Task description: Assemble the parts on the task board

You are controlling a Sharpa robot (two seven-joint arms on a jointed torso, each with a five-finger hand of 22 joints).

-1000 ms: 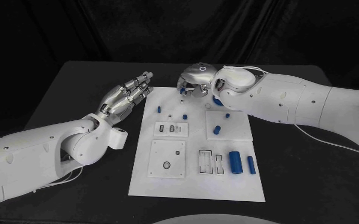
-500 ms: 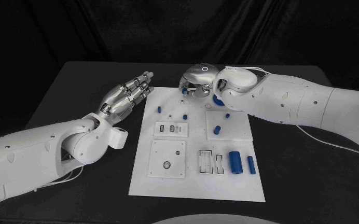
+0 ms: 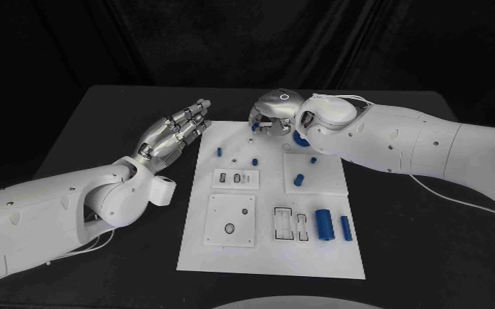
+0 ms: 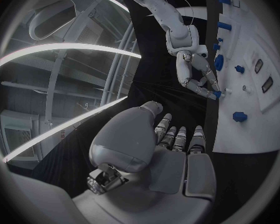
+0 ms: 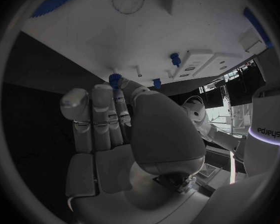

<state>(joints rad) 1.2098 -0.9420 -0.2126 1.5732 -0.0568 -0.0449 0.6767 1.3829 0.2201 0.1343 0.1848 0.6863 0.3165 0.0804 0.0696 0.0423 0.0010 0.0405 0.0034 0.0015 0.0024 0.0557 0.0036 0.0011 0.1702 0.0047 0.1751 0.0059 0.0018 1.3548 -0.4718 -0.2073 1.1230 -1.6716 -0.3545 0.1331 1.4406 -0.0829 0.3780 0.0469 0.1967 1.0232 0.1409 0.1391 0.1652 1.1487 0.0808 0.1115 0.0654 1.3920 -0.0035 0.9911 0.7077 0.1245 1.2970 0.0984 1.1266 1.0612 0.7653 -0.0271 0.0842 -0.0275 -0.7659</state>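
Head view: right robot hand (image 3: 273, 112) poised over the far edge of the white task board (image 3: 270, 252), fingers curled downward around a small blue toothed part (image 3: 256, 127), seemingly pinched at the fingertips just above the board's far strip. Confirmed from the right wrist view, with the blue toothed part (image 5: 114, 78) sitting at the tips of the fingers (image 5: 102, 102), close to the board and near two small blue pegs (image 5: 175, 58) standing in it; impossible to tell whether the part touches the board. Left robot hand (image 3: 177, 129) held flat beside the board's left far corner, fingers straight and side by side, gripping nothing, hovering rather than resting on the black surface (image 3: 103, 123). On the near right of the board, two blue cylinders (image 3: 324, 223) lying loose beside empty slots; mid-board, another blue piece (image 3: 299, 178) and further small pegs toward the far left. Judged as an early step: one part in hand, likely being carried or seated, most of the board not yet filled. Next move, probably: lining the toothed part up over its seat, lowering it straight, then loosening the fingertips without dragging it askew. Care needed near the standing pegs, easily knocked by the curled fingers.
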